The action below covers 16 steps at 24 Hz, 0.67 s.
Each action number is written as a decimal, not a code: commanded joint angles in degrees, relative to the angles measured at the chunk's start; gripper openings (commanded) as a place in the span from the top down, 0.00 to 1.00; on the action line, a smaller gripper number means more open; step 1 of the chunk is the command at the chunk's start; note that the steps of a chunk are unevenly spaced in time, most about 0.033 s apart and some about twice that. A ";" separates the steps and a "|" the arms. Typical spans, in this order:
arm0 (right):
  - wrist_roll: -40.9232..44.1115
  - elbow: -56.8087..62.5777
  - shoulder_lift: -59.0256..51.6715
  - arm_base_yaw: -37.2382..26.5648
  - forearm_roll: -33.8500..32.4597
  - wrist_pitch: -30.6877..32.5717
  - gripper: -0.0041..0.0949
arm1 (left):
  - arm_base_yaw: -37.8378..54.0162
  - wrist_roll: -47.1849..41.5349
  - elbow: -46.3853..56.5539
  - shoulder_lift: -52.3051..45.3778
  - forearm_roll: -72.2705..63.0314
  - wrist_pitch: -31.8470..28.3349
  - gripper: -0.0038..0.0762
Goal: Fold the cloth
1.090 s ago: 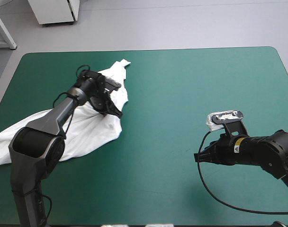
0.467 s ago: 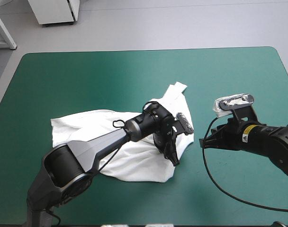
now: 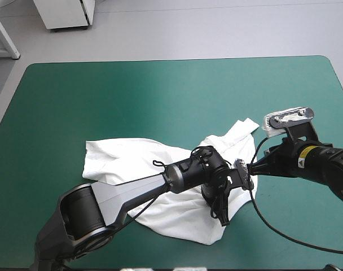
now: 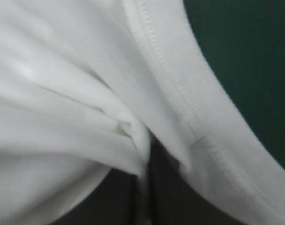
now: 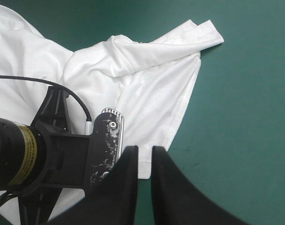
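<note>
We note the left gripper (image 3: 220, 210) clamps the T-shirt (image 3: 126, 161) at the high view's lower centre (right gripper (image 5: 143, 151) nearly closed, empty); dragging by a single pinch risks bunching the fabric.

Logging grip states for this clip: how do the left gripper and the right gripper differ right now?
The left gripper is shut on the T-shirt, with bunched cloth in its grip. The right gripper is shut with no cloth plainly gripped. The left gripper is over the cloth, and the right gripper is at its hem. Both are at the same end of the T-shirt.
</note>
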 commanded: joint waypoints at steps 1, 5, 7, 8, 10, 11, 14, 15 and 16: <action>-0.02 -1.86 -0.96 -0.33 -0.70 -2.42 0.85 | -0.16 -3.18 -1.08 -4.88 3.46 0.97 0.80; 1.17 -1.86 -2.01 -0.33 -1.19 -2.42 0.85 | 0.12 -7.27 -3.46 -7.83 5.81 3.89 0.47; 1.85 -1.86 -2.89 -0.33 -1.32 -2.30 0.85 | 0.90 -9.52 -5.41 -9.61 6.21 4.91 0.35; 1.85 -1.86 -3.47 -0.33 -1.32 -1.92 0.85 | 1.52 -10.79 -6.52 -10.57 6.59 5.61 0.32; 2.48 -1.86 -5.11 -0.33 -1.50 1.29 0.85 | 4.24 -12.90 -9.07 -13.21 6.76 9.33 0.32; 2.82 -1.86 -5.56 -0.33 -1.58 2.39 0.85 | 5.16 -13.36 -9.41 -13.96 7.16 10.92 0.32; 5.83 -1.74 -7.51 -0.33 -3.08 5.78 0.85 | 10.34 -19.02 -8.70 -20.48 8.96 11.62 0.32; 7.08 -1.74 -7.52 -0.33 -3.08 5.78 0.85 | 11.06 -20.04 -8.37 -21.76 8.99 11.62 0.32; 8.96 -1.74 -7.61 -0.33 -2.97 5.78 0.85 | 12.69 -22.17 -6.84 -25.12 9.53 11.62 0.32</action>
